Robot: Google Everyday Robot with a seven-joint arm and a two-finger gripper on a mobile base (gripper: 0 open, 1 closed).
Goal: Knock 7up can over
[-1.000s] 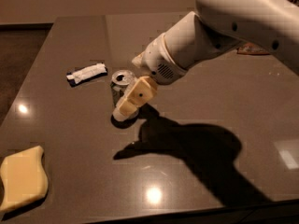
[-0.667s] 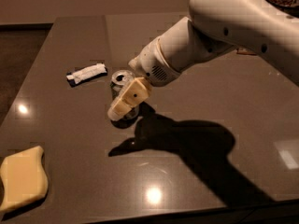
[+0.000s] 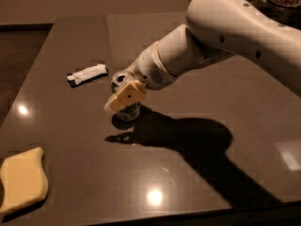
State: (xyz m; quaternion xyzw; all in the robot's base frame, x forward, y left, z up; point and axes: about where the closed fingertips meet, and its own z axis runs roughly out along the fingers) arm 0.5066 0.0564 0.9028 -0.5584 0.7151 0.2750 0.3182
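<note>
Pincer overlaps 7up can — can directly behind it — apart or together unclear.

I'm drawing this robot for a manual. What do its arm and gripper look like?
The arm is smooth white, in thick rounded segments joined at a ring seam, with a few small dark holes and a dark vent patch near the wrist. No cables show. The gripper, at the can on the table, is blocky and tan-yellow with small dark dots.
</note>
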